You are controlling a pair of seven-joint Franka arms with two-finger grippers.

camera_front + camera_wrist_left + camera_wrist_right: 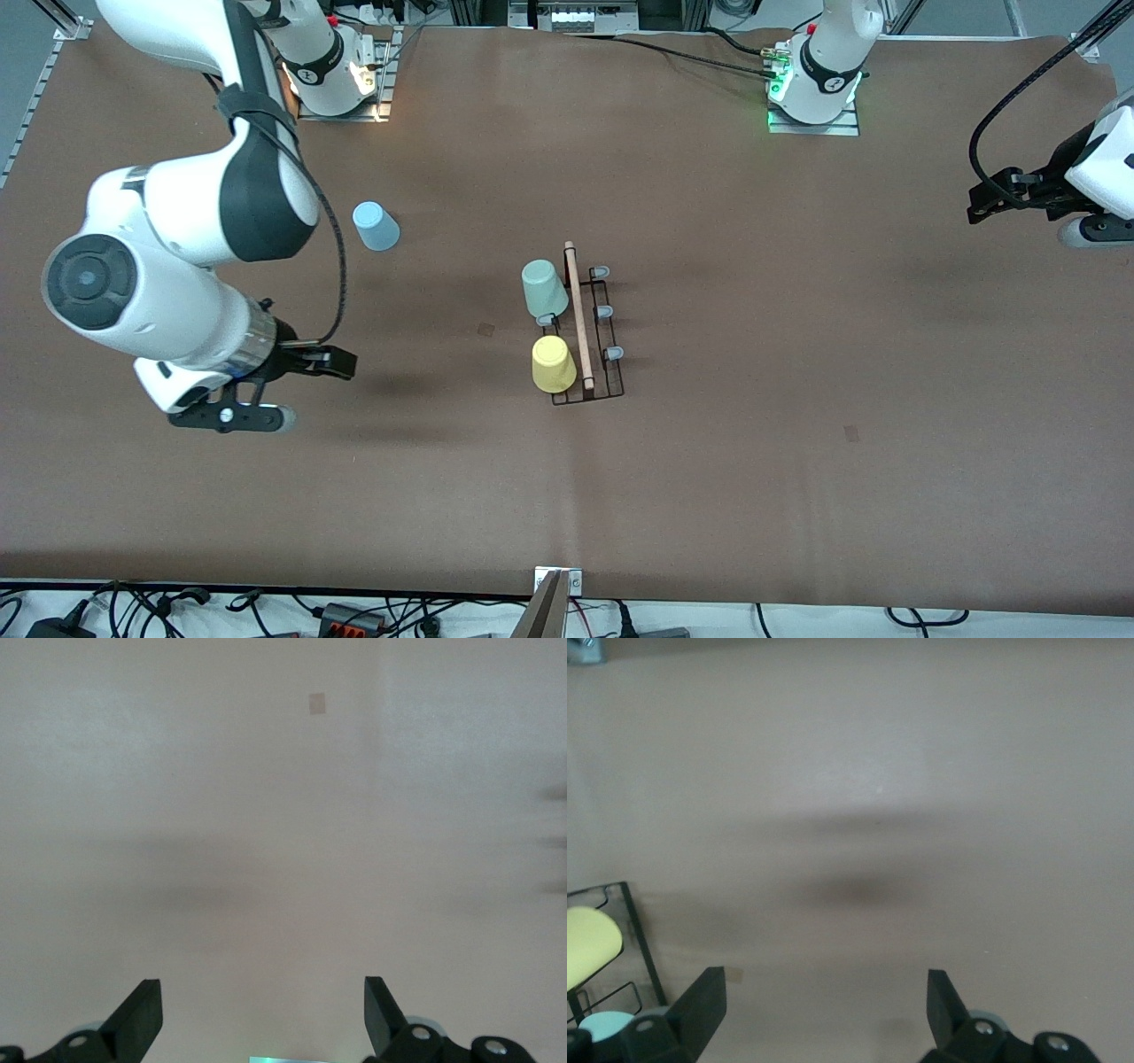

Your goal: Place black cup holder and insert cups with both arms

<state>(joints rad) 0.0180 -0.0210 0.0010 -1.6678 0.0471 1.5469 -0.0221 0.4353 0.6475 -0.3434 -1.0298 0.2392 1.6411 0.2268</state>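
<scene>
Right gripper (824,1005) and left gripper (263,1014) hover wide open over bare table (753,425), black cup holder (586,330) apparently well clear of both.

The right arm (177,230) is seen reaching out from its base at the top of the front view, bent at the elbow, with its wrist turned toward the middle of the table. The right gripper (824,1010) is held high over the table surface, its fingers spread wide apart with nothing between them. The left arm (1103,168) is held out at its own end of the table, and the left gripper (261,1014) is likewise spread wide and unloaded.
</scene>
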